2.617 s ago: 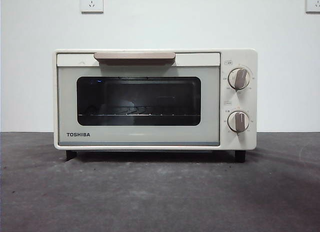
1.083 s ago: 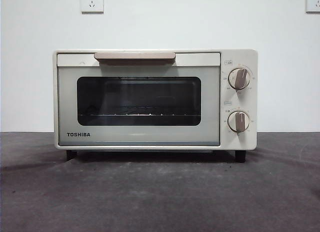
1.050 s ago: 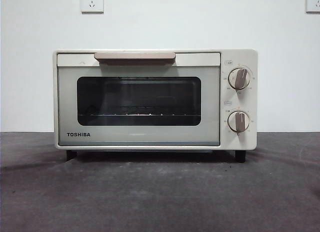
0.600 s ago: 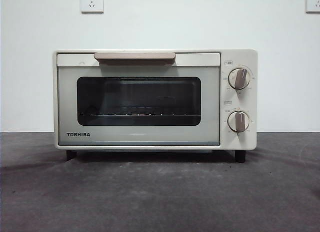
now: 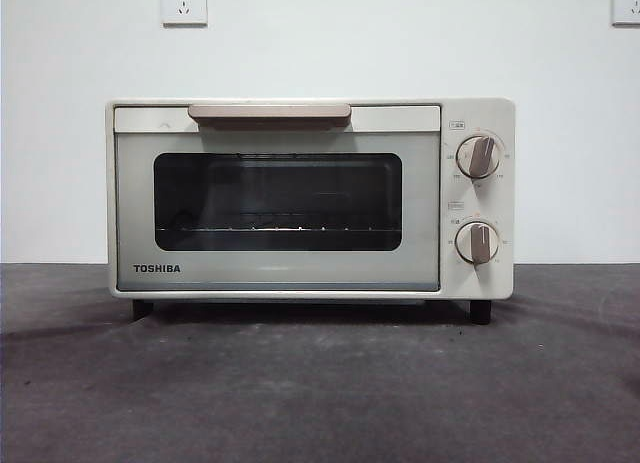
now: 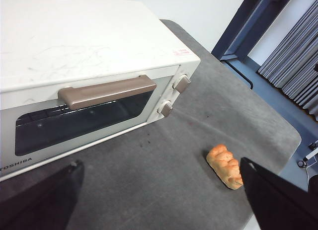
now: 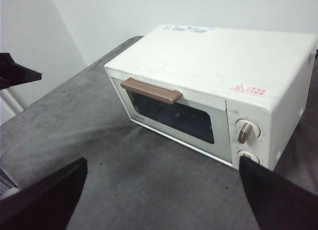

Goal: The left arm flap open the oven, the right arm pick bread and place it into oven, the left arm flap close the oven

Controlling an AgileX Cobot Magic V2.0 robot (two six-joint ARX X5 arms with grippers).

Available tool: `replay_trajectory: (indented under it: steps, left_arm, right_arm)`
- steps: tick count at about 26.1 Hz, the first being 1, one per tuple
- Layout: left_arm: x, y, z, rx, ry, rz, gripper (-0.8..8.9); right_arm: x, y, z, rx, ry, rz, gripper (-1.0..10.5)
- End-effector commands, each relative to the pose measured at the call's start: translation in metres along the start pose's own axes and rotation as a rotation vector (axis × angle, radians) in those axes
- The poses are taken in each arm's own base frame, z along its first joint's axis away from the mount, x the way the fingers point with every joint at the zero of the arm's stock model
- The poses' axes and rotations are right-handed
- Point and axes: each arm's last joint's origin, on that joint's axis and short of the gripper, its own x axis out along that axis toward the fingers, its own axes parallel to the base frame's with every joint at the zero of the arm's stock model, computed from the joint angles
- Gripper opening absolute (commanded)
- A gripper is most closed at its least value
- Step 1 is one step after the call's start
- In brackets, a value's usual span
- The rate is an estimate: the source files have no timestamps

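Grey tabletop (image 5: 320, 383) unchanged: oven (image 5: 310, 198) door still closed, both hands spread.

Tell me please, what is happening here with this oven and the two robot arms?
Nothing is being handled at this moment. The oven stands on the dark table with its door shut. The bread lies on the table in front of the oven, off toward its knob side, untouched. The left gripper hangs open high above the table, well away from the oven door and the handle. The right gripper is also open and holds nothing. So the door is not yet opened.
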Motion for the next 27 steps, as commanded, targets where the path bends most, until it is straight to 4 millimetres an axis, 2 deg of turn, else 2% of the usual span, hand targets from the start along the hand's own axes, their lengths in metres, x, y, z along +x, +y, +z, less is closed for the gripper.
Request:
replay_trajectory:
  steps: [1, 9, 14, 19, 27]
  left_arm:
    - [-0.001, -0.003, 0.005, 0.024, -0.018, -0.011, 5.01]
    - [-0.001, -0.003, 0.005, 0.02, -0.016, -0.01, 5.0]
    - [-0.001, -0.003, 0.005, 0.018, -0.013, -0.01, 5.0]
    - [-0.001, -0.003, 0.005, 0.018, -0.013, -0.01, 5.0]
    - [-0.001, -0.002, 0.005, 0.018, -0.017, 0.011, 5.0]
  right_arm:
    - [0.001, 0.0, 0.002, 0.039, 0.022, -0.003, 4.9]
    - [0.026, -0.024, -0.014, 0.255, 0.311, -0.204, 4.9]
    - [0.052, -0.046, -0.025, 0.358, 0.551, -0.34, 4.9]
    - [0.076, -0.064, -0.037, 0.426, 0.69, -0.383, 4.9]
    - [0.107, -0.089, -0.083, 0.514, 0.821, -0.413, 4.9]
